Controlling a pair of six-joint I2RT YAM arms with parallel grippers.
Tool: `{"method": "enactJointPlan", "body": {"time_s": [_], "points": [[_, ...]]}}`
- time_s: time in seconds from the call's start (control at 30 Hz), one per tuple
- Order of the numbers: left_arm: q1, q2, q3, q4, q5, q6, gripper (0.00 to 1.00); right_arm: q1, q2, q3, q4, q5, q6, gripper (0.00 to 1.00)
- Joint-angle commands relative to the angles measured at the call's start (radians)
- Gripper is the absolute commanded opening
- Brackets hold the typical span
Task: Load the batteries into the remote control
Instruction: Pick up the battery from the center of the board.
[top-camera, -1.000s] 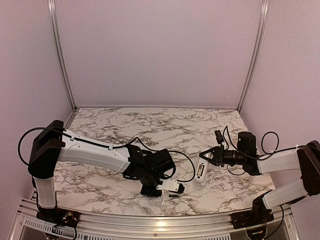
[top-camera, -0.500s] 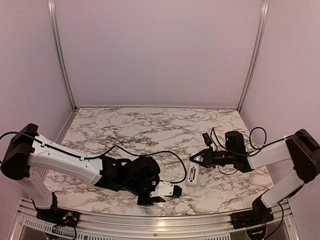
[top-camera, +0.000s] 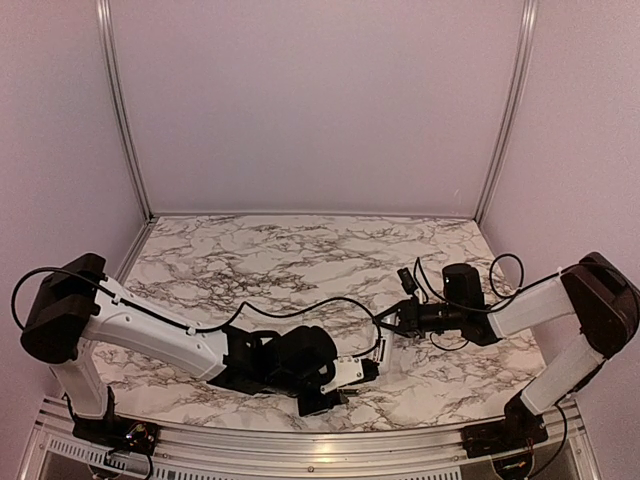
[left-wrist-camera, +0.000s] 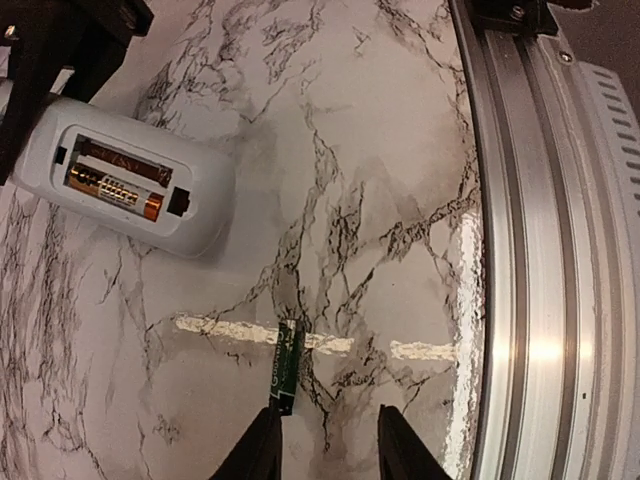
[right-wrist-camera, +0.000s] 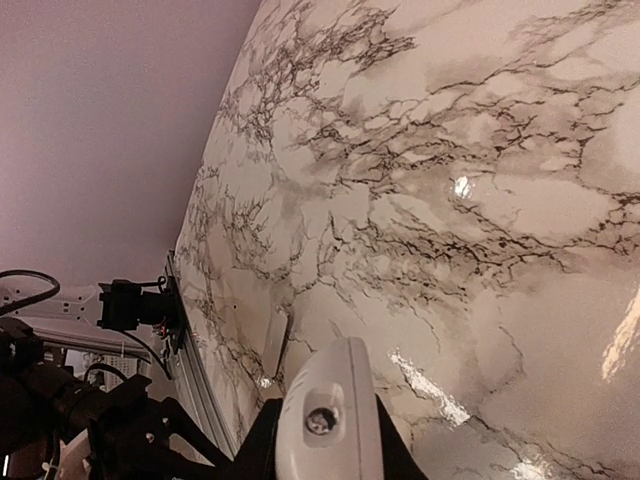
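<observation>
Marble table (left-wrist-camera: 400, 150) is carrying a thin dark green battery (left-wrist-camera: 287, 368), lying just ahead of the left pincer (left-wrist-camera: 327, 432), spread open. Further right, the right pincer (right-wrist-camera: 326, 448) is pinching the small white remote (left-wrist-camera: 125, 190), one coppery battery (left-wrist-camera: 112, 187) sitting inside.

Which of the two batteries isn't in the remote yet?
The dark green battery, lying loose on the marble table by the left gripper. The gold battery already sits in the open compartment of the remote control.

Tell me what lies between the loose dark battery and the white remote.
Nothing but bare marble tabletop between slim dark battery and white plastic remote, per left wrist view.
</observation>
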Motion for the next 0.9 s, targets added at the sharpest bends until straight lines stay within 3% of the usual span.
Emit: {"method": "enactJointPlan", "body": {"time_s": [0.0, 0.1, 0.27, 0.47, 0.67, 0.77, 0.87], "points": [[-0.004, -0.090, 0.008, 0.047, -0.141, -0.307, 0.36, 0.010, 0.000, 0.034, 0.025, 0.017, 0.004, 0.00], [-0.008, -0.138, -0.020, 0.023, -0.093, -0.447, 0.37, 0.010, 0.012, 0.041, 0.026, 0.017, 0.002, 0.00], [-0.017, -0.146, -0.047, -0.051, -0.098, -0.551, 0.34, 0.010, 0.015, 0.049, 0.034, 0.013, 0.004, 0.00], [-0.024, -0.108, 0.078, -0.200, -0.136, -0.773, 0.35, -0.015, -0.021, 0.046, -0.002, 0.016, -0.005, 0.00], [-0.038, -0.010, 0.238, -0.387, -0.160, -0.780, 0.35, -0.069, -0.068, 0.037, -0.044, 0.015, -0.023, 0.00], [-0.049, 0.062, 0.349, -0.478, -0.156, -0.808, 0.48, -0.089, -0.105, 0.032, -0.073, 0.018, -0.036, 0.00], [-0.051, 0.106, 0.391, -0.523, -0.149, -0.852, 0.68, -0.108, -0.132, 0.028, -0.102, 0.021, -0.048, 0.00]]}}
